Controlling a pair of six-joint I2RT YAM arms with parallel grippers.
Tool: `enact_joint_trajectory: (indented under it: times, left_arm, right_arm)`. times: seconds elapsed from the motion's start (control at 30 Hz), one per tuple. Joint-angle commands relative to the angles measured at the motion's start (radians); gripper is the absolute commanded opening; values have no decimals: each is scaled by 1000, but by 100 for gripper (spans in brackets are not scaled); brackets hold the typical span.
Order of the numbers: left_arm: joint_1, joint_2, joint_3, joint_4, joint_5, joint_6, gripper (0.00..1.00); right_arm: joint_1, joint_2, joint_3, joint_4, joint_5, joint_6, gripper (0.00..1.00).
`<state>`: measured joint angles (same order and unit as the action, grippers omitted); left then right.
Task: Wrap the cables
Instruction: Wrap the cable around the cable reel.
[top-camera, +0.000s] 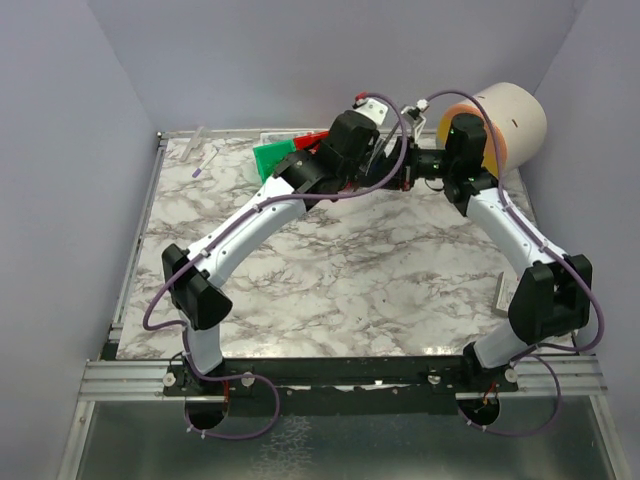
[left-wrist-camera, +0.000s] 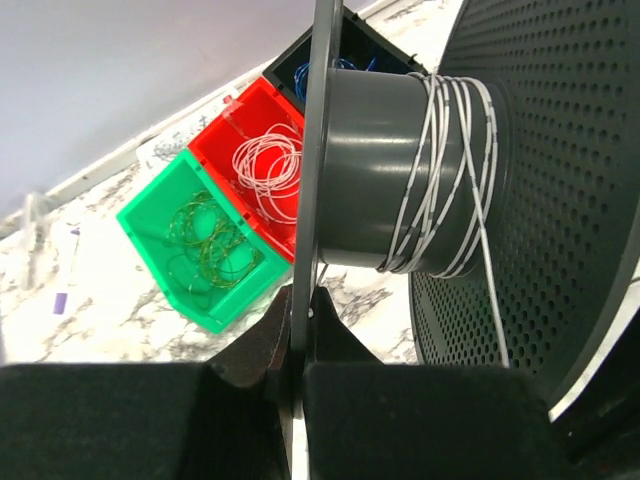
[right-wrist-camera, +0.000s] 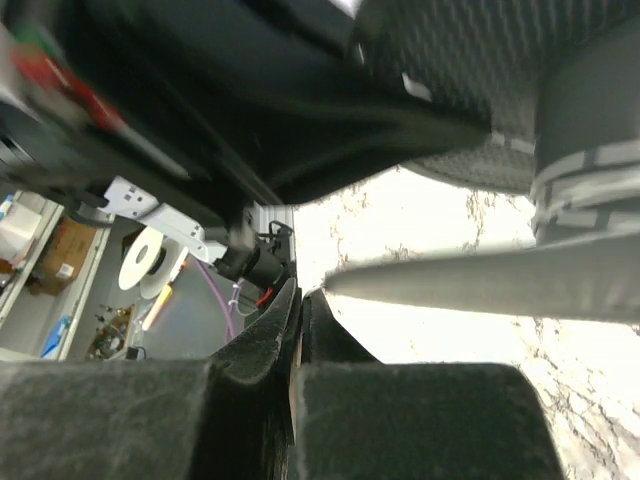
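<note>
Cable (left-wrist-camera: 440, 180), thin and white, is lying in several turns around the middle of the dark spool (left-wrist-camera: 380, 170), with 1 end hanging down. More cables (left-wrist-camera: 268, 165) are sitting in loose coils in the red box (left-wrist-camera: 222, 118) and the green box (left-wrist-camera: 150, 185) behind it. The left gripper (left-wrist-camera: 300, 340) is squeezing the spool's thin round side, likely to steady it for winding. The right gripper (right-wrist-camera: 298, 305) is pressing its fingers together beside the spool; I cannot tell what it is pinching.

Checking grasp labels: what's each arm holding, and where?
Left gripper: jaws shut on the thin flange edge of the spool. Right gripper: jaws shut; anything pinched cannot be told.
</note>
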<state>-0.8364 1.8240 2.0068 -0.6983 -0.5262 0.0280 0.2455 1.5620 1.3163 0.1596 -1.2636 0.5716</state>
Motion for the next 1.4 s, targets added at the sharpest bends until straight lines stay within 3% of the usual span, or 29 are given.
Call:
enact_joint_trajectory:
  times: [0.0,0.13,0.4,0.83,1.07,1.37]
  left_arm:
    - [79,11,86,68,111,-141,0]
    - [134,11,106,60,227,-198,0]
    - [231,6,145,65,443,-281,0]
    - [381,-16,114,114,740,-429,0]
    - [434,-58,63,146,938,-437,0]
    - [444,-144,-14,146,1022,-365,0]
  right_arm:
    - [49,-33,-52,-108,-21,-161,1]
    - [88,-53,-62,-259,103,-379,0]
    - [129,-93,-169,-217,353,-521,0]
    - [140,-91,-232,-245,515,-674,1]
    - [111,-75,-277,-205,538,-649,1]
    - [-5,-22,-252,-176,561,-509,0]
